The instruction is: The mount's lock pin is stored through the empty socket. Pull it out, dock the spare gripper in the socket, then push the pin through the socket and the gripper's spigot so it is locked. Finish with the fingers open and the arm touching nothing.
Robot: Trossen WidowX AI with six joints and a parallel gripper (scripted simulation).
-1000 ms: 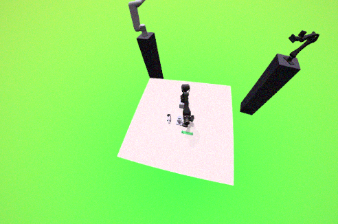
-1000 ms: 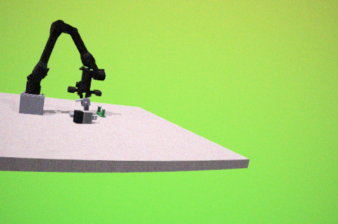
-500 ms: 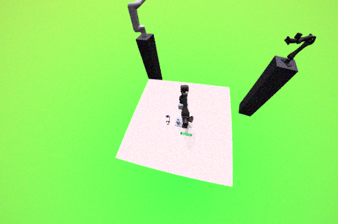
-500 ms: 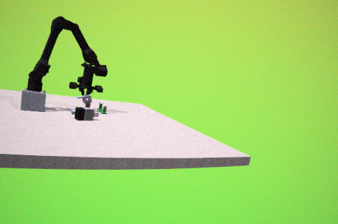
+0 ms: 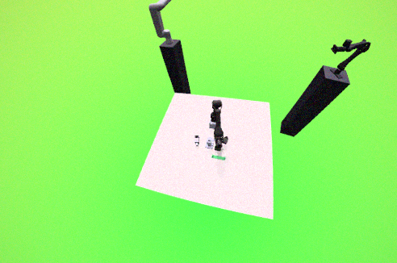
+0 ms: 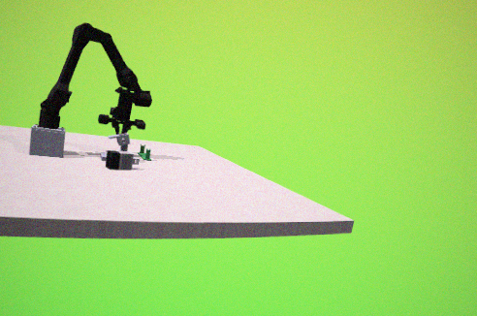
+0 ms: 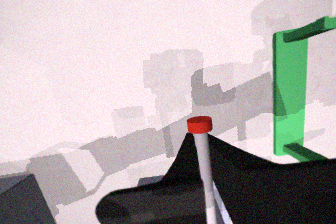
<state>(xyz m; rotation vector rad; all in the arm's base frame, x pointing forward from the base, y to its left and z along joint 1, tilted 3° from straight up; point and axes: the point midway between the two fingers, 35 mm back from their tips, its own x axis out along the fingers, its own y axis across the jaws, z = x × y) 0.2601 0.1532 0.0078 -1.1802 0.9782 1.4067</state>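
Note:
The lock pin, with a red head (image 7: 199,125) and a pale shaft (image 7: 205,165), is between the fingers of my gripper (image 5: 218,149) (image 6: 122,132) (image 7: 194,136). The gripper is shut on the shaft, with the head standing beyond the fingers. The grey mount (image 5: 210,143) (image 6: 124,140) is close beside the gripper in the top view and overlaps the fingertips' lower side in the exterior view. Whether the pin is still in the socket is hidden. The spare gripper (image 5: 197,140) (image 6: 120,160), a black and grey block, lies on the table apart from the mount.
A green bracket with two uprights (image 5: 219,157) (image 6: 144,154) (image 7: 290,90) stands beyond the gripper on the table (image 5: 239,185) (image 6: 238,194). The arm's grey base block (image 6: 47,142) is behind. Two dark pillars (image 5: 176,66) (image 5: 315,101) with other arms stand off the table.

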